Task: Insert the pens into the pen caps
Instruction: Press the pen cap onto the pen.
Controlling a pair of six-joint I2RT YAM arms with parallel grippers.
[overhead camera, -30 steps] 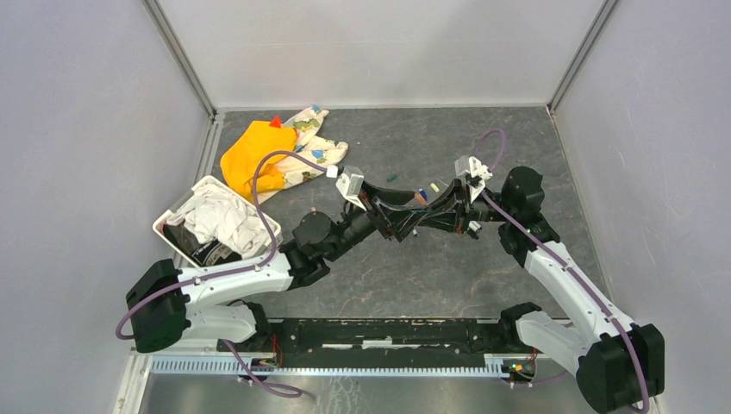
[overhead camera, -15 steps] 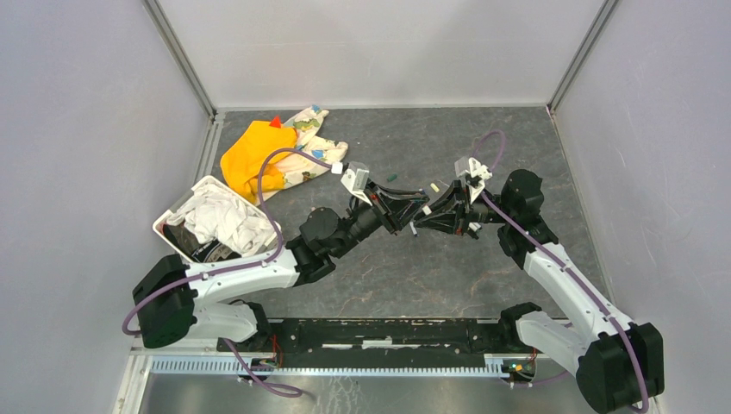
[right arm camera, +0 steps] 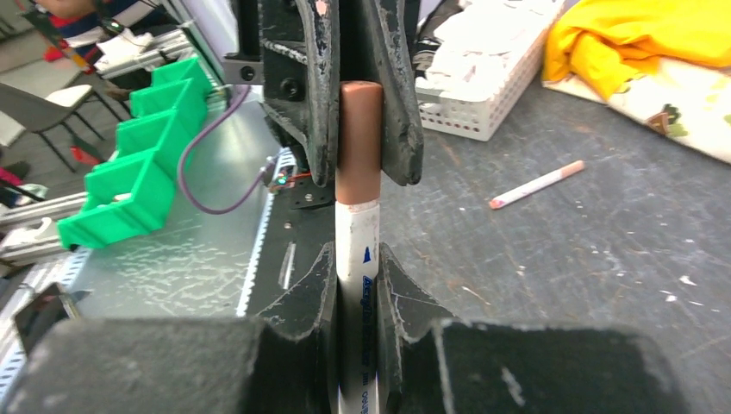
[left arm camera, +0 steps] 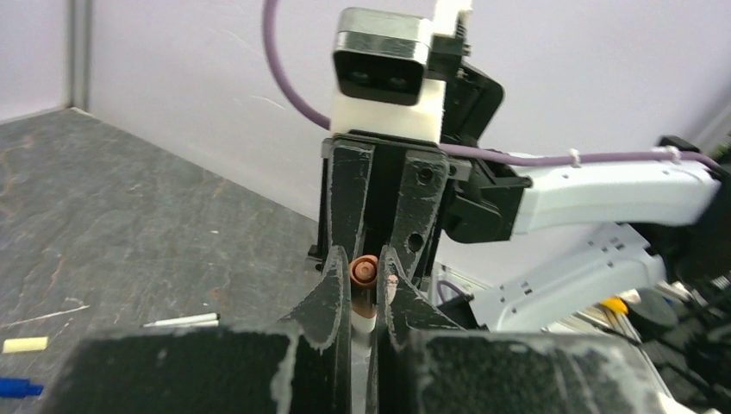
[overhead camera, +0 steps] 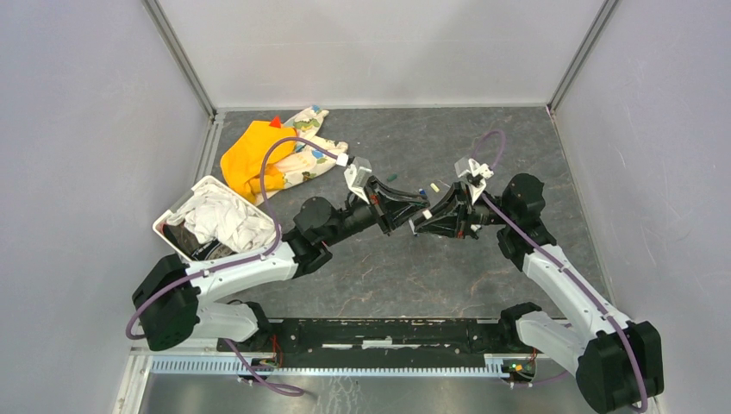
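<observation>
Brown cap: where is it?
Right wrist view, centre: the brown cap is pinched by the left gripper, on the white pen held by the right gripper.

This is a robotics lab test cell rather than a home or office. A black mounting rail (overhead camera: 388, 332) runs along the near edge of a dark slate-patterned desk (overhead camera: 388, 276). Two white-and-black robot arms are bolted at its ends, the left arm (overhead camera: 233, 272) and the right arm (overhead camera: 569, 289), both trailing purple cables (overhead camera: 267, 168). They end in the left claw (left arm camera: 362, 276) and the right claw (right arm camera: 355, 267), the latter with a boxy camera (left arm camera: 384, 65) behind it. Beyond the rail, plain grey panels (overhead camera: 379, 52) set in aluminium posts (overhead camera: 181, 60) wall the desk on three sides. On the rail's near side lies a bare metal sheet (overhead camera: 345, 392), with green plastic bins (right arm camera: 129, 181) close by.
</observation>
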